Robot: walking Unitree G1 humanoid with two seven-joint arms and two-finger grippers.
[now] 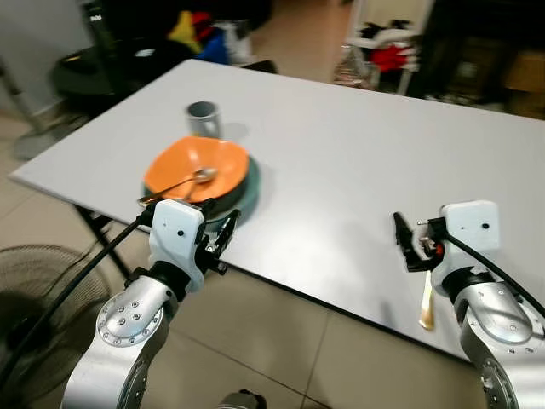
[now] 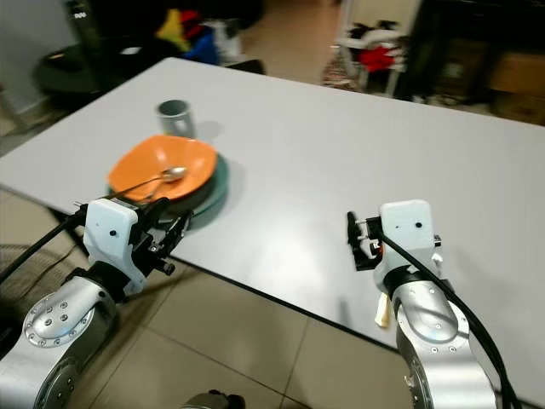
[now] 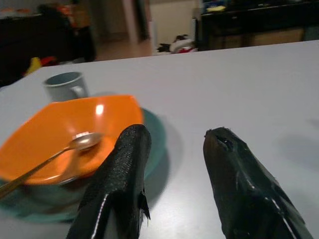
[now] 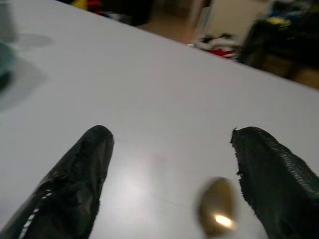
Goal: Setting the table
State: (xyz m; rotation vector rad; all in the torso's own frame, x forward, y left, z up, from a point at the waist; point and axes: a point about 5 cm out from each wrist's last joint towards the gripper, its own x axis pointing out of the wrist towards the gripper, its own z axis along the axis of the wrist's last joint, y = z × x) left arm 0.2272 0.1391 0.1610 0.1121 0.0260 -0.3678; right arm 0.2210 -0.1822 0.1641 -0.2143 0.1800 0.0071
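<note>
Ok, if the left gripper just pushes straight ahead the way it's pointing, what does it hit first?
Hard to say: the left gripper, open, points along the table to the right of the green plate under the orange bowl. Depth is unclear; it might hit the plate or slide past.

We see two silver arms with rounded joint housings, screws ringed on the left one. White boxy wrist blocks, each with a small dark dot. Black cables run along both. Left gripper (image 1: 223, 228) and right gripper (image 1: 407, 249): long black fingers, matte, textured; red part at right wrist.
</note>
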